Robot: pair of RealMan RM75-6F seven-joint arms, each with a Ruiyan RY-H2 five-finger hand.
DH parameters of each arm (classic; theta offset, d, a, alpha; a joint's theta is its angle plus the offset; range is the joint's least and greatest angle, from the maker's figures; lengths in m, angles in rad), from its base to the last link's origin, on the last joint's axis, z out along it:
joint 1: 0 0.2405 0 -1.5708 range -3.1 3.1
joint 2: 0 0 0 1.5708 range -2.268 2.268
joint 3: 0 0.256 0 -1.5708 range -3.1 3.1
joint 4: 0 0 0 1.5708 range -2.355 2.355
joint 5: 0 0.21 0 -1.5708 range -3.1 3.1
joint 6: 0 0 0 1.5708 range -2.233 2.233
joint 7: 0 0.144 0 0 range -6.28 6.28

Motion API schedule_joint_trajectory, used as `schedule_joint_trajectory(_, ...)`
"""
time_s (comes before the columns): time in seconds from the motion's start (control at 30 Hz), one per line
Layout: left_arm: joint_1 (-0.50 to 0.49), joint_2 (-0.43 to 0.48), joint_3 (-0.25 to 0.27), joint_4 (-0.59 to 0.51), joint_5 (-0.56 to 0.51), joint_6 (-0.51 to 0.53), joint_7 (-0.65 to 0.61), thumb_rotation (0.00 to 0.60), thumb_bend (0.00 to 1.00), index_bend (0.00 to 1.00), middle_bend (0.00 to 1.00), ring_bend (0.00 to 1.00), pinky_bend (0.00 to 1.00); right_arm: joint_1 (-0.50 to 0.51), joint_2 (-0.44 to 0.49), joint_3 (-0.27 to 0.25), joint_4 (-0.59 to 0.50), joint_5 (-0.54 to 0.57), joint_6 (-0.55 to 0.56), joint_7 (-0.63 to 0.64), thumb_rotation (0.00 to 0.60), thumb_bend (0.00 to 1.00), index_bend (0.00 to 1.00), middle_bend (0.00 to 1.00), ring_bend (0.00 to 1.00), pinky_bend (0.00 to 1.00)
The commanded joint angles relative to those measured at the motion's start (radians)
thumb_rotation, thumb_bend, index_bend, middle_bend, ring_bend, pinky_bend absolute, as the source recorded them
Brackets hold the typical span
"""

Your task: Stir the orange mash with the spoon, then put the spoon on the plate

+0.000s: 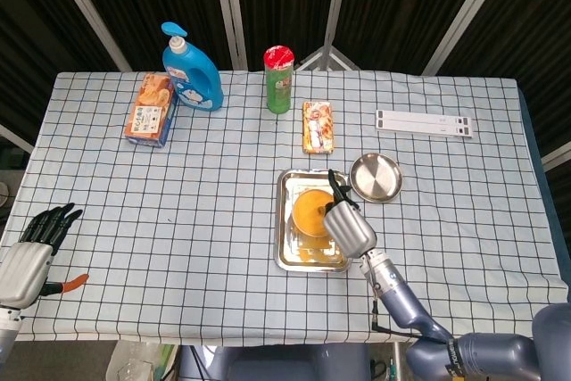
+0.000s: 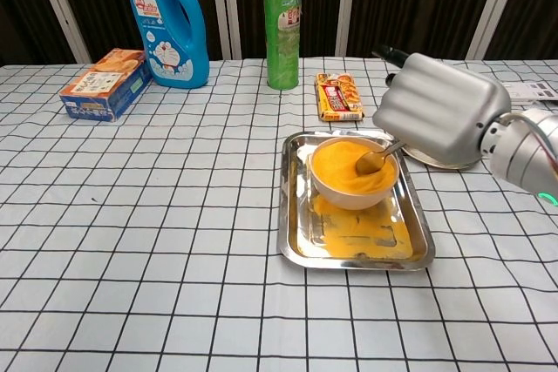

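A white bowl (image 2: 350, 191) of orange mash (image 2: 345, 165) stands in a steel tray (image 2: 296, 241) smeared with orange. My right hand (image 2: 438, 111) hovers just right of the bowl and holds a metal spoon (image 2: 375, 159) whose tip dips into the mash at its right side. In the head view the same right hand (image 1: 348, 227) covers the bowl's right edge, with the mash (image 1: 310, 211) showing to its left. A round steel plate (image 1: 375, 177) lies right of the tray, mostly hidden behind the hand in the chest view. My left hand (image 1: 31, 252) hovers at the table's near left edge, holding nothing, fingers apart.
At the back stand a blue detergent bottle (image 2: 169, 22), a green chip can (image 2: 282, 30), an orange-blue box (image 2: 105, 83) and a snack packet (image 2: 339, 96). A white strip (image 1: 424, 122) lies far right. The orange tip by my left hand is its own thumb.
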Motion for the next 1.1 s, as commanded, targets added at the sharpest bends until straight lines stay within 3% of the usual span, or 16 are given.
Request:
schedule_joint_trajectory(0.03, 0.000, 0.000, 0.000, 0.000, 0.000, 0.000, 0.000, 0.600, 0.00, 0.00, 0.00, 0.00, 0.00, -0.006, 0.005, 0.011, 0.006, 0.010, 0.010, 0.007, 0.600, 0.74, 0.76, 0.69, 0.37, 0.00)
schedule_joint_trajectory(0.37, 0.000, -0.001, 0.000, 0.000, -0.001, -0.001, 0.005, 0.600, 0.00, 0.00, 0.00, 0.00, 0.00, -0.014, 0.035, 0.010, -0.068, 0.004, 0.015, 0.026, 0.600, 0.74, 0.76, 0.69, 0.37, 0.00)
schedule_joint_trajectory(0.63, 0.001, -0.004, -0.001, -0.001, -0.001, 0.003, 0.011, 0.600, 0.00, 0.00, 0.00, 0.00, 0.00, -0.021, 0.048, -0.026, -0.171, -0.042, 0.009, 0.027, 0.600, 0.74, 0.76, 0.69, 0.37, 0.00)
schedule_joint_trajectory(1.1, 0.000, -0.003, -0.002, -0.001, -0.003, -0.001, 0.007, 0.600, 0.00, 0.00, 0.00, 0.00, 0.00, -0.030, 0.039, -0.015, -0.156, -0.034, 0.010, 0.037, 0.600, 0.73, 0.76, 0.69, 0.37, 0.00)
